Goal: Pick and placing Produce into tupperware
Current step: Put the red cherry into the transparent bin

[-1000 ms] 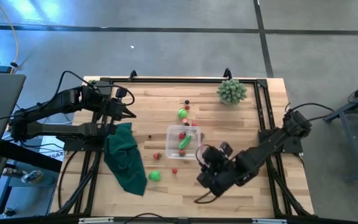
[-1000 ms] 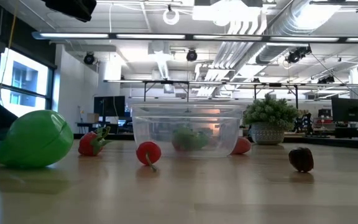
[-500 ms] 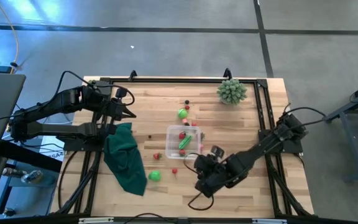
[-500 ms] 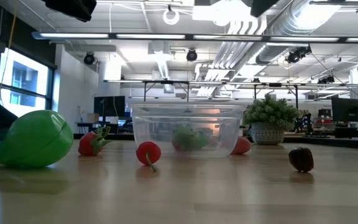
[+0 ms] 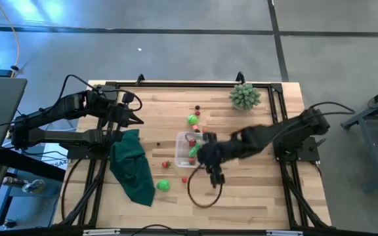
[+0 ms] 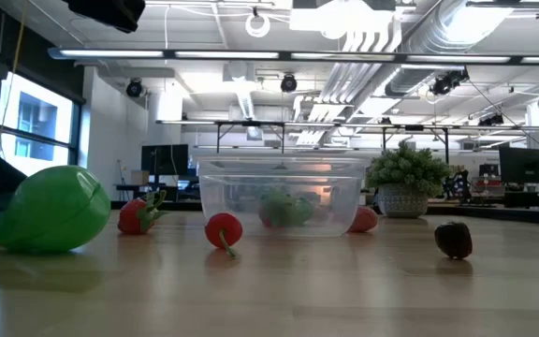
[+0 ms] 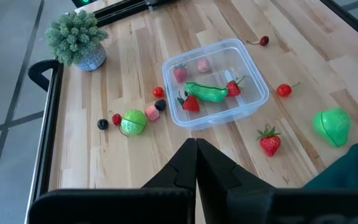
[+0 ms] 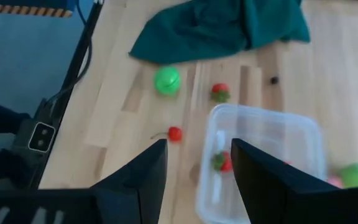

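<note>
The clear tupperware (image 7: 216,81) stands mid-table and holds a green pod (image 7: 207,93), red strawberries and a pink piece. More produce lies on the wood around it: a green round piece (image 5: 193,119), another green one (image 5: 163,185), a strawberry (image 7: 270,142) and a cherry (image 8: 175,133). My right gripper (image 8: 197,180) hangs open above the tupperware's (image 5: 180,149) near-right part, with nothing between its fingers. My left gripper (image 7: 196,155) waits shut and raised at the table's left, by the cloth.
A dark green cloth (image 5: 131,167) lies crumpled at the near left. A pale green spiky plant (image 5: 244,96) in a pot stands at the far right. A black cable loop (image 5: 202,190) hangs from my right arm over the near part of the table.
My right gripper has swung from the near-right part of the table up and toward the far edge, ending over the tupperware, and its wrist has rolled. Most of this move came in the last half second. The produce and the tupperware have stayed put.
</note>
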